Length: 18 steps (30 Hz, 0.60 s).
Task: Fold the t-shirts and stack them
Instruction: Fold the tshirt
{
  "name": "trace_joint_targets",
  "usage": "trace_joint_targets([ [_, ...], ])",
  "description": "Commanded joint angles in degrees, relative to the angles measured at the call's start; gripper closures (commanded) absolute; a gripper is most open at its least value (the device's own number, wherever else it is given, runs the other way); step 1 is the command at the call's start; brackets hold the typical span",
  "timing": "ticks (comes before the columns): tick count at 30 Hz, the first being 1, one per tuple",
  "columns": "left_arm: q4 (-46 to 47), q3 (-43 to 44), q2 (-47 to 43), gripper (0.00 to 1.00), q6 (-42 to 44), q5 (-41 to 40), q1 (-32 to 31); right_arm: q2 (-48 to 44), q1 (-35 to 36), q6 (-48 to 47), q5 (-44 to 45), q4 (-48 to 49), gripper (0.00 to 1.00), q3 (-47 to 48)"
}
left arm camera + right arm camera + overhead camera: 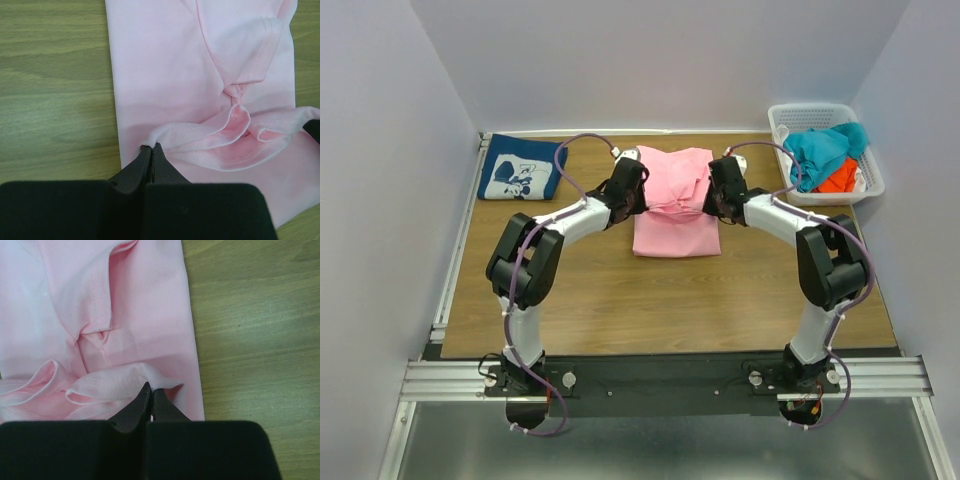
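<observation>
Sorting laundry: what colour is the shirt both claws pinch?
Plain light pink; the t-shirt shows best in the left wrist view.

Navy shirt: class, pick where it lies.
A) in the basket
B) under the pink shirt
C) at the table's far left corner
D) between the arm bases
C: the folded navy shirt lies at the table's far left corner, apart from the pink shirt and the basket.
</observation>
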Motion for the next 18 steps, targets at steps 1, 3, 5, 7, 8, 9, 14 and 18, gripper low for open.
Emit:
trace_joint_targets([
  [1,-0.41,1.88,1.95,1.00,1.20,1.71,0.66,2.28,-0.66,-1.12,-1.02,0.55,0.95,2.49],
  [3,-0.50,2.41,2.31,0.99,1.29,1.88,0.75,2.90,-0.83,-1.30,-1.11,0.46,0.95,3.02],
  [5,-0.85,2.85,2.75,0.89,1.29,1.88,1.01,3.69,-1.10,-1.48,-1.28,0.46,0.90,3.46],
  [7,-1.02,3.03,2.57,0.79,1.47,1.97,1.19,3.86,-1.18,-1.48,-1.28,0.46,0.85,3.89],
  [8,-1.20,3.46,2.48,0.64,1.29,1.54,1.28,3.87,-1.19,-1.39,-0.76,0.46,0.76,4.07],
  [9,-1.55,3.73,2.40,0.57,1.38,1.36,1.28,3.87,-1.19,-1.48,-0.23,0.46,0.67,4.34],
  [14,-1.64,5.57,0.55,0.27,2.17,1.35,1.28,0.80,-1.27,-2.71,-0.14,0.37,0.22,6.10],
  [18,-1.73,4.18,-2.61,0.11,1.38,1.01,1.19,-3.94,-1.27,-3.94,-3.82,0.29,0.00,4.52],
])
